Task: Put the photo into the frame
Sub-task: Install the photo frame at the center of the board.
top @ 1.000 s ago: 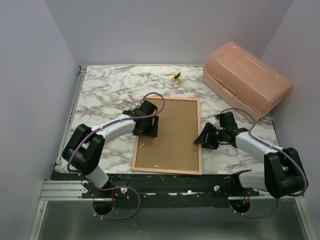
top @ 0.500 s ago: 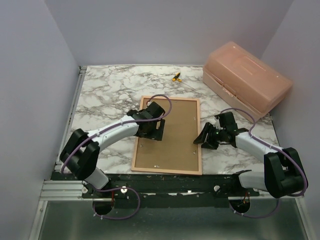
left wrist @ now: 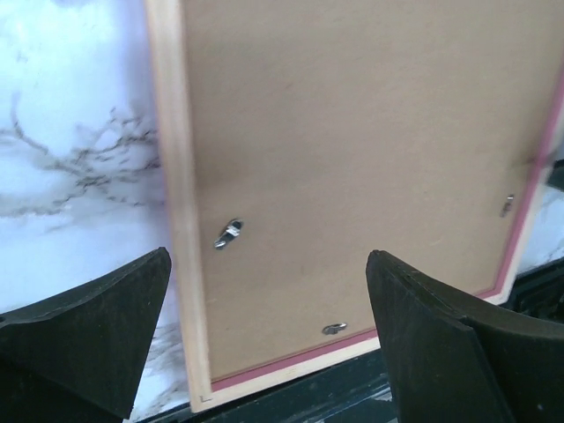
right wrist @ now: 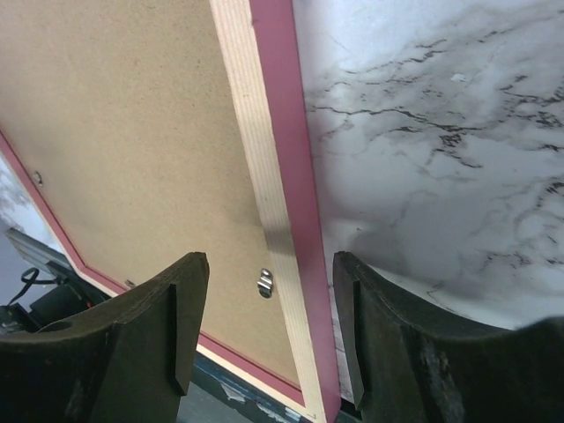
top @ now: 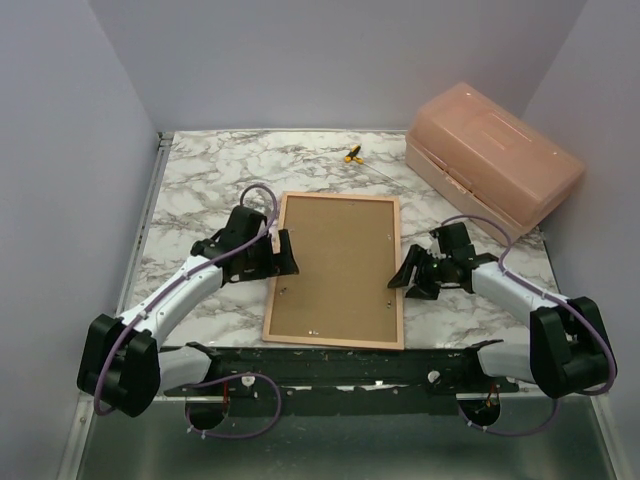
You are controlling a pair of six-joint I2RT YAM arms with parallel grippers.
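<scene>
The frame [top: 335, 340] lies face down in the middle of the marble table, light wood side up, with a brown backing board [top: 338, 265] seated in it. The photo is hidden. My left gripper [top: 283, 253] hovers at the frame's left edge [left wrist: 172, 176], open wide with nothing between its fingers [left wrist: 88, 326]. My right gripper [top: 403, 276] is at the frame's right edge [right wrist: 278, 132]. It stands open with the pink-sided rail between its fingers [right wrist: 414, 344], and a gap shows on each side.
A salmon plastic box [top: 495, 165] stands at the back right. A small yellow and black object [top: 352, 154] lies behind the frame. Small metal turn clips [left wrist: 227, 235] sit along the backing board's rim. The black rail [top: 330, 365] runs just past the frame's near edge.
My left arm has drawn back leftward from over the backing board to the frame's left edge, and its jaws have opened wider. My right gripper has widened a little in place.
</scene>
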